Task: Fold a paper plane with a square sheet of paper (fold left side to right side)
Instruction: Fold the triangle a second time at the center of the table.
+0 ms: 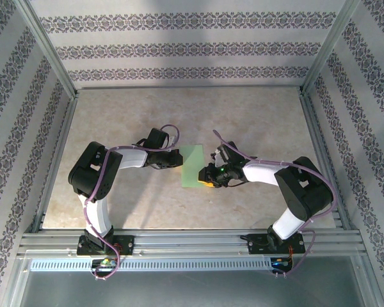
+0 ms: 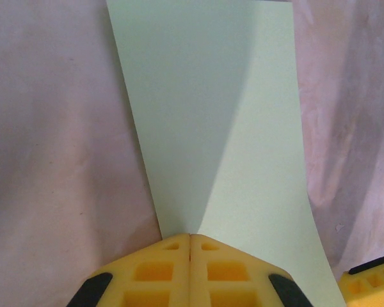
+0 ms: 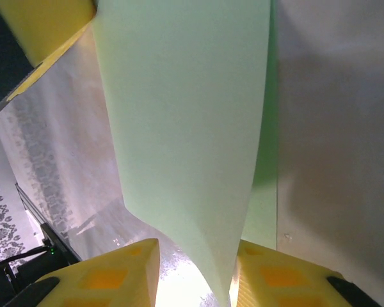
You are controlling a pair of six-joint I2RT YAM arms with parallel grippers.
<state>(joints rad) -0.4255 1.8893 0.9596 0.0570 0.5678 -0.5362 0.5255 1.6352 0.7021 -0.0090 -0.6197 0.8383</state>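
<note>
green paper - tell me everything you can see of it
Thin pale green paper, plain and unmarked, on the table. One side is lifted and curling over, not creased. The left gripper is shut on its edge; the raised part hangs between the right gripper's parted fingers.
</note>
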